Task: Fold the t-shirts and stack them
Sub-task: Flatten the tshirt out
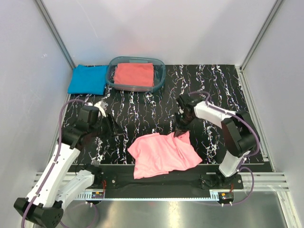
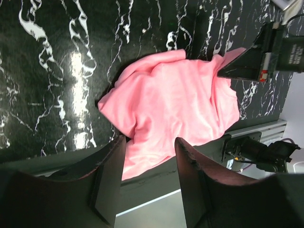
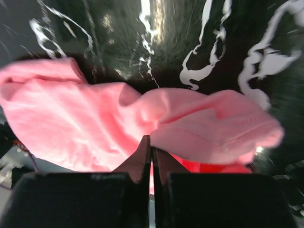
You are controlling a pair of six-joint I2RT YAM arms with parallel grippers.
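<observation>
**Pink, blue and coral on black marble**

The light pink soft cloth t-shirt (image 1: 161, 154) at the near middle is plain, without any print. The flat tabletop (image 1: 142, 107) under it is glossy black, veined with white like marble. At the far left is a plain bright blue folded cloth t-shirt (image 1: 88, 79). Right of it, a coral-red cloth t-shirt (image 1: 134, 74) shows inside a clear bluish plastic tub (image 1: 163, 73). The left robot arm (image 1: 57, 166) and right robot arm (image 1: 211, 111) are white with black joints and purple cables (image 1: 61, 115).

top camera looks down; both wrist cameras closely face the pink t-shirt (image 2: 175, 109).
</observation>
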